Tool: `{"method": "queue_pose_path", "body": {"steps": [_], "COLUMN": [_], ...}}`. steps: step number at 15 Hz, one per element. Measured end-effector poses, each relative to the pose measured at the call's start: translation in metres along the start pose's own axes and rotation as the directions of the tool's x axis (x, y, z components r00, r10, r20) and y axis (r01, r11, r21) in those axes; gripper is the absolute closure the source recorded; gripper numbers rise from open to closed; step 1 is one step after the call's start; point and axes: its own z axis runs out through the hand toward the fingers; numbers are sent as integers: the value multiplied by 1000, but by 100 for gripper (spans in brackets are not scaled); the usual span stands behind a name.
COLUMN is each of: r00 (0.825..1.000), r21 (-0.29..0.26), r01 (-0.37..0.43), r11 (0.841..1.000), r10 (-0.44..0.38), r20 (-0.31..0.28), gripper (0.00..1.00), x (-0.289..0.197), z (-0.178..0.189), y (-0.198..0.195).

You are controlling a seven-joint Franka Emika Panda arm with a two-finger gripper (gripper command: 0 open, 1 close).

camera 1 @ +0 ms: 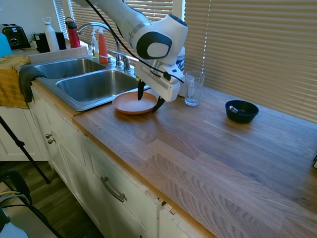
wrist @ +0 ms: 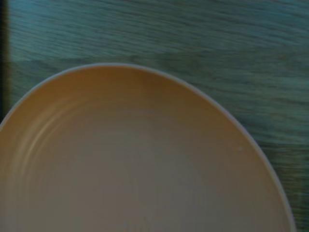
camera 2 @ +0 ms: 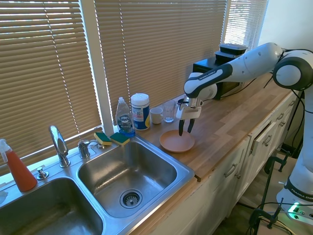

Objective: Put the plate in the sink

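Plate on counter (camera 1: pixel 198 148), glass (camera 1: pixel 193 88) behind.

The arm (camera 2: pixel 254 61) is glossy white with rounded links and dark grey joint bands, one bearing small white lettering. A black cable runs along it. The gripper (camera 1: pixel 149 100) has a white body and slim black fingers (camera 1: pixel 140 90).

In the second exterior view, the robot arm (camera 2: pixel 215 74) right of centre carries "FRANKA EMIKA" in small white letters (barely legible). The dish soap bottle (camera 2: pixel 124 119) at centre-left bears a "Dawn" label. Nothing else reads clearly.
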Motion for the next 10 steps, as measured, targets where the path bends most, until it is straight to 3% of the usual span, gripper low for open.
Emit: {"method": "queue_pose_path", "body": {"steps": [10], "r00": [999], "r21": [29], "r01": [22], "r11": [999], "r10": [-23], "r20": [40], "gripper": [100], "x": [4], "z": [15], "y": [-1]}}
